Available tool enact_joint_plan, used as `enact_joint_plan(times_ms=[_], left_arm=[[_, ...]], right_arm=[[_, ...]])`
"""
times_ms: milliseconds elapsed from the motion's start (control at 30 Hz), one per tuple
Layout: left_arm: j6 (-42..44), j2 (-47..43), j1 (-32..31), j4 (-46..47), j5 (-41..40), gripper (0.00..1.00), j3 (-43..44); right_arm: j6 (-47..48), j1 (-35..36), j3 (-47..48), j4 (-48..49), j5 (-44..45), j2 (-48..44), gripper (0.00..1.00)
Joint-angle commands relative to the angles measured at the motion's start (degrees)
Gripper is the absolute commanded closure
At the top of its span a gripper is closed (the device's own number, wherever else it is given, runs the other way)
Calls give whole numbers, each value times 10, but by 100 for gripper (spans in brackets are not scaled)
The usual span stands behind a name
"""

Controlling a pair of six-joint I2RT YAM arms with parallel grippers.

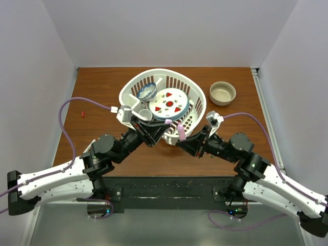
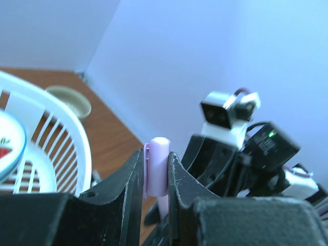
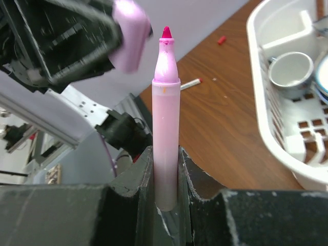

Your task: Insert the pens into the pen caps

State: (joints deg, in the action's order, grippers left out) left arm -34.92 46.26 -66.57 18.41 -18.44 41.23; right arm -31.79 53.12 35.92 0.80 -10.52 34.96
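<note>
My right gripper point(image 3: 165, 154) is shut on a lilac-pink pen point(image 3: 166, 118) that stands upright, its bare red tip at the top. My left gripper point(image 2: 156, 154) is shut on the lilac-pink pen cap point(image 2: 157, 166). In the right wrist view that cap point(image 3: 130, 36) hangs just left of the pen's tip, not touching it. From above, both grippers meet in front of the basket, with the cap point(image 1: 168, 123) up and left of the pen point(image 1: 181, 132). A white pen point(image 3: 187, 83) and a red cap point(image 3: 221, 39) lie on the table; the red cap point(image 1: 82, 114) sits far left.
A white basket point(image 1: 154, 73) at the table's middle back holds a strawberry plate point(image 1: 169, 104), a small blue bowl point(image 1: 146, 92) and a cup point(image 1: 145, 114). A beige bowl point(image 1: 223, 93) stands to its right. Both arms crowd the near middle of the wooden table point(image 1: 102, 92).
</note>
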Motion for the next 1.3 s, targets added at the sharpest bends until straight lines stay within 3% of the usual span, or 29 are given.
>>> enact_joint_plan(times_ms=[0, 167, 533, 1267], left_arm=[[56, 11, -2, 139, -31, 100, 31], [74, 29, -2, 216, -35, 100, 38], [72, 50, -2, 263, -36, 100, 32], [57, 67, -2, 283, -27, 100, 19]], right_arm=[[-18, 16, 1, 121, -39, 34, 100], [-37, 33, 6, 186, -34, 68, 100], [-57, 42, 21, 248, -40, 103, 100], [-64, 50, 28, 264, -50, 94, 100]])
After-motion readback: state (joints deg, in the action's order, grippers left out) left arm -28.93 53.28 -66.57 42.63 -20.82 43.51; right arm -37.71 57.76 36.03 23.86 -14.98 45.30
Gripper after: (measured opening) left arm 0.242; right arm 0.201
